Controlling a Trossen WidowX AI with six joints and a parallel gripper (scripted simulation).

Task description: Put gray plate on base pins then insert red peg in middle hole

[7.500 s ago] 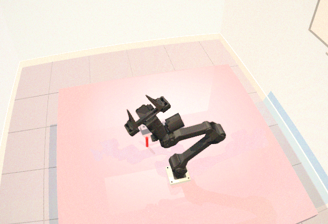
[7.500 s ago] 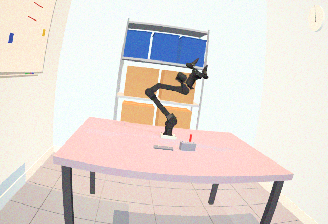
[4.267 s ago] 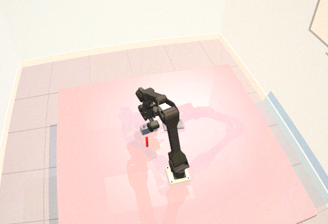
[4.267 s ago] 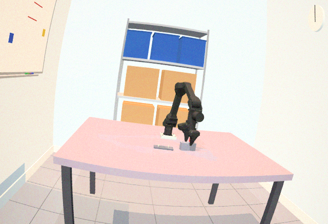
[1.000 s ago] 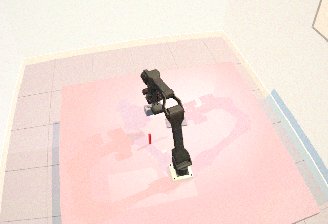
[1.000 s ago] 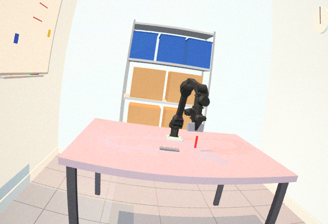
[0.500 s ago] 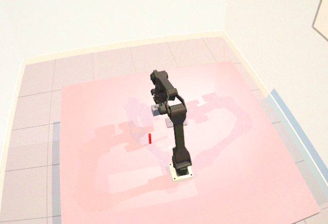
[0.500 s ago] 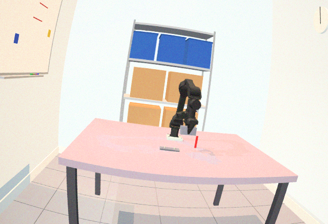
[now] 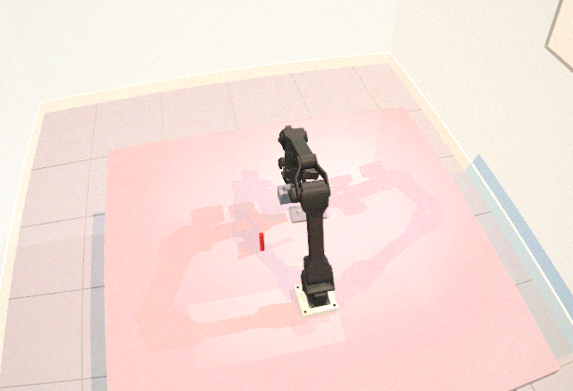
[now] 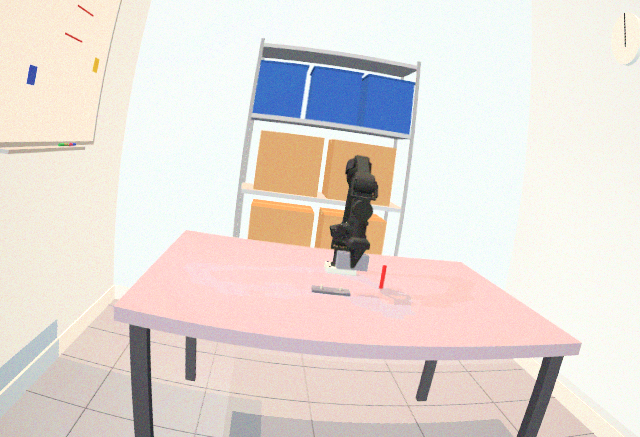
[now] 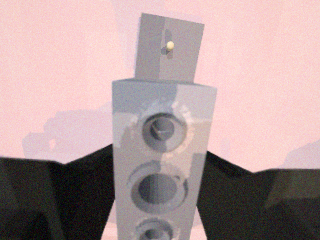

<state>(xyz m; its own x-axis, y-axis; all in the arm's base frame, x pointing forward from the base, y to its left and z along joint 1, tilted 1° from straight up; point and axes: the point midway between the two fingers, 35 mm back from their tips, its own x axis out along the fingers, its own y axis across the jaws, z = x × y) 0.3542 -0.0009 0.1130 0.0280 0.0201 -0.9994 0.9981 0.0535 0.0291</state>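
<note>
Lab or workroom, exact type unclear: whiteboard (image 10: 62, 86) with marker tray, metal shelf rack (image 10: 331, 126) holding blue bins (image 10: 334, 95) and cardboard-colored boxes (image 10: 289, 163), wall clock (image 10: 626, 38), tiled floor (image 9: 60, 197) (image 10: 279, 380), robot arm (image 9: 315, 233) (image 10: 357, 210) on pink table (image 9: 416, 303) (image 10: 268, 318).
</note>
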